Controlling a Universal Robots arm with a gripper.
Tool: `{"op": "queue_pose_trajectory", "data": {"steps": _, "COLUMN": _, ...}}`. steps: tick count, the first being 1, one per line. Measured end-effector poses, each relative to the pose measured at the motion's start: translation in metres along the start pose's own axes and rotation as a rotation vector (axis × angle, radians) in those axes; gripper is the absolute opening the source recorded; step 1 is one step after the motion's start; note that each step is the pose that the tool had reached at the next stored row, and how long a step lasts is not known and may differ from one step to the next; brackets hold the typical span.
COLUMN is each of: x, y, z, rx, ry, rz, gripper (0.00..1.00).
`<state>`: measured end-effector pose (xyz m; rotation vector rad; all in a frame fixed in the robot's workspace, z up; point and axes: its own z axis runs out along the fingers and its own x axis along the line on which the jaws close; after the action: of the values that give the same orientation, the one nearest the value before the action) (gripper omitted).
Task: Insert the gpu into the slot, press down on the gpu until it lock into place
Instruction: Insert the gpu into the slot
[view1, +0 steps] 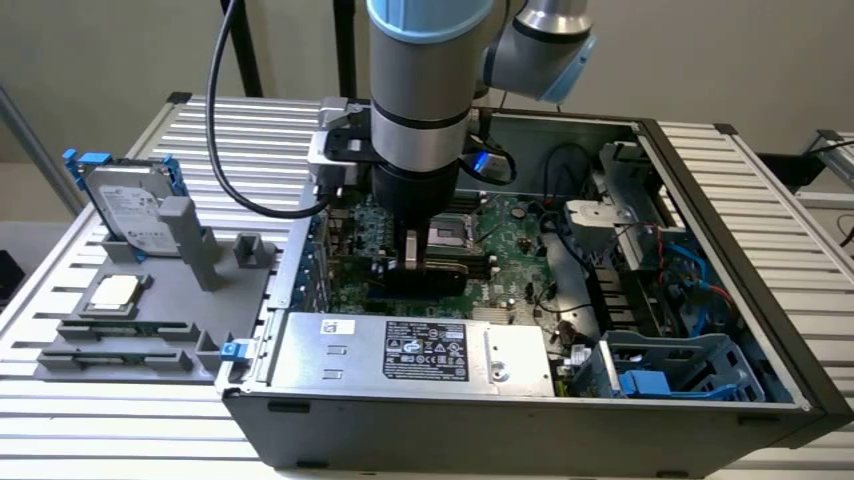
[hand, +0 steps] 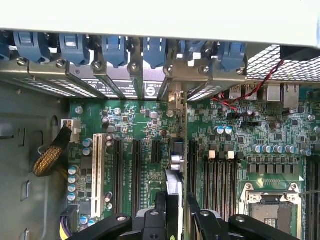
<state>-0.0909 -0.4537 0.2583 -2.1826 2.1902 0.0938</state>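
My gripper (view1: 412, 252) reaches down from the arm into the open computer case (view1: 694, 400), over the green motherboard (view1: 514, 235). The gpu (view1: 430, 275) is a flat black card standing on edge between the fingers. In the wrist view the gpu (hand: 174, 182) shows edge-on, with my gripper (hand: 177, 202) shut on it, one finger against each face. The card lines up with a slot between the black expansion slots (hand: 136, 170) and the memory slots (hand: 217, 175). That slot lies hidden beneath the card, and I cannot tell whether the card's lower edge is seated.
A silver labelled power-supply box (view1: 414, 350) fills the case's near side. The CPU socket (hand: 272, 212) sits beyond the memory slots. Blue bracket latches (hand: 115, 47) line the rear wall. A braided cable (hand: 50, 155) hangs nearby. A hard drive (view1: 127, 205) stands on a grey fixture outside the case.
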Motion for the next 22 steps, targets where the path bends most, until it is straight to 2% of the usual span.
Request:
{"op": "queue_pose_trajectory", "data": {"steps": 4, "x": -0.0005, "y": 0.0001, "z": -0.0061, "rx": -0.0022, "ry": 0.0000, "rz": 0.000, "gripper": 0.26}}
{"op": "queue_pose_trajectory", "data": {"steps": 8, "x": -0.0004, "y": 0.0001, "z": -0.0062, "rx": -0.0040, "ry": 0.0010, "rz": 0.000, "gripper": 0.26}}
{"op": "queue_pose_trajectory", "data": {"steps": 11, "x": -0.0001, "y": 0.0001, "z": -0.0062, "rx": -0.0051, "ry": 0.0045, "rz": 0.000, "gripper": 0.26}}
{"op": "queue_pose_trajectory", "data": {"steps": 14, "x": 0.0002, "y": 0.0000, "z": -0.0058, "rx": -0.0055, "ry": 0.0135, "rz": 0.001, "gripper": 0.26}}
{"op": "queue_pose_trajectory", "data": {"steps": 15, "x": 0.0002, "y": 0.0000, "z": -0.0053, "rx": -0.0058, "ry": 0.0148, "rz": 0.001, "gripper": 0.26}}
{"op": "queue_pose_trajectory", "data": {"steps": 19, "x": 0.0004, "y": 0.0000, "z": -0.0033, "rx": -0.0096, "ry": 0.0154, "rz": 0.001, "gripper": 0.26}}
{"op": "queue_pose_trajectory", "data": {"steps": 22, "x": 0.0004, "y": 0.0000, "z": -0.0030, "rx": -0.0149, "ry": 0.0155, "rz": 0.001, "gripper": 0.26}}
